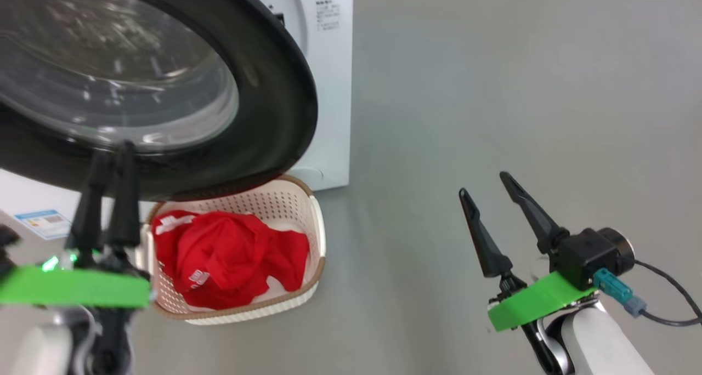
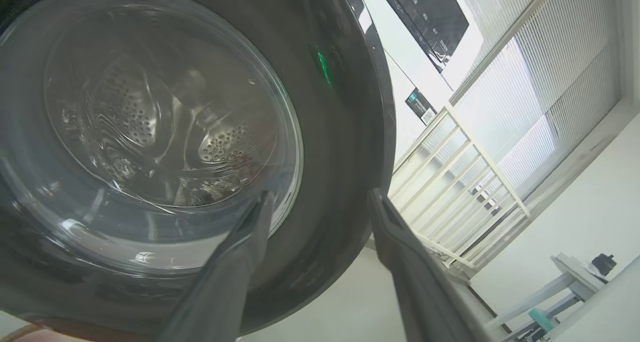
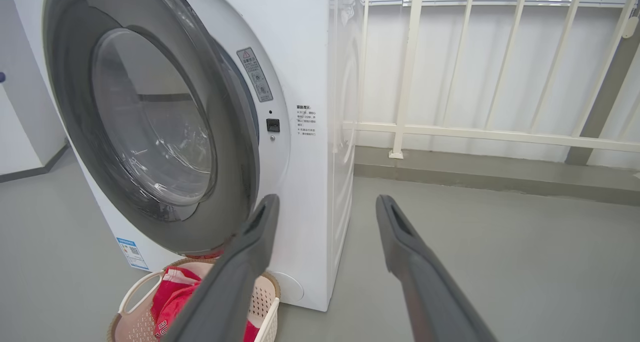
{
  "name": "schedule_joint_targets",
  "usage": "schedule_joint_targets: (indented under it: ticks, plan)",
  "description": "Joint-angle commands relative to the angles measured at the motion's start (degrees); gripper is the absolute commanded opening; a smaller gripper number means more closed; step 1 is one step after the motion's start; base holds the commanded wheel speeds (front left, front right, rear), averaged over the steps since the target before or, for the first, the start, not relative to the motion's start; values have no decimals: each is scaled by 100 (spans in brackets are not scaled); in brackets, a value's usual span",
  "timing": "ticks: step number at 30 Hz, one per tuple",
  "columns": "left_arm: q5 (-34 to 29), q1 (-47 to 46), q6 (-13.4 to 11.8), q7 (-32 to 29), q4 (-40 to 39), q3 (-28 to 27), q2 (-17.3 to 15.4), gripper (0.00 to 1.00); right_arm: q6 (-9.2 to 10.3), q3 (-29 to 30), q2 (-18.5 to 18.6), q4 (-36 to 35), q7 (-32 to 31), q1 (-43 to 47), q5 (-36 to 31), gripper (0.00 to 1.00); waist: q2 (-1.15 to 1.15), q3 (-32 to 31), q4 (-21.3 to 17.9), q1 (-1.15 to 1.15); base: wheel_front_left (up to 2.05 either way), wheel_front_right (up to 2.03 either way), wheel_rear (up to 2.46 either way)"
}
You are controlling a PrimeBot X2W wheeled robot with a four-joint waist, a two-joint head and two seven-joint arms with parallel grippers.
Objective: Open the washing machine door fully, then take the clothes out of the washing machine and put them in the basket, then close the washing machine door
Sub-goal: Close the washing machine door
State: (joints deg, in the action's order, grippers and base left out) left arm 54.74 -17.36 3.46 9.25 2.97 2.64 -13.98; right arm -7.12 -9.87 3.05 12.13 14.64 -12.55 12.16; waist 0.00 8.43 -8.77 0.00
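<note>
lying heaped in the basket (image 1: pixel 317 238) at six o'clock of the washing machine door (image 1: pixel 277 101), the red clothes (image 1: pixel 225 254) are resting; the door is standing ajar off the washing machine (image 1: pixel 332 90). the left pincer (image 1: pixel 114 150) is hovering released, empty, near the door's rim at six o'clock; the right pincer (image 1: pixel 483 183) is gaping released, empty, at four o'clock above the floor (image 1: pixel 493 90).

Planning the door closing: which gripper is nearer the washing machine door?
Left. The left gripper is at the lower rim of the washing machine door; the right gripper stands well off to the side.
</note>
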Motion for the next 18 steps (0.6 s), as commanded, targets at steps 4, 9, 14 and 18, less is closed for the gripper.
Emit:
schedule_joint_targets:
  ticks: [4, 9, 14, 18]
  plan:
    - [-730, 239, -123, 314, -201, -8, -300, 100, -36, -28, -17, -232, 36, 115, -116, 100, 0, -252, 122, 0, 0, 0, 0]
    - [-1681, 651, -313, 537, -256, 3, -361, 100, -36, 60, -17, -334, 36, 269, -170, 100, 0, -398, 110, 0, 0, 0, 0]
    - [-2522, 1070, -494, 571, -235, -23, -322, 100, -36, 170, -17, -427, 36, 452, -243, 100, 0, -571, 79, 0, 0, 0, 0]
    - [-3077, 1385, -567, 573, -335, -142, -177, 100, -36, 222, -17, -469, 36, 584, -283, 100, 0, -675, 61, 0, 0, 0, 0]
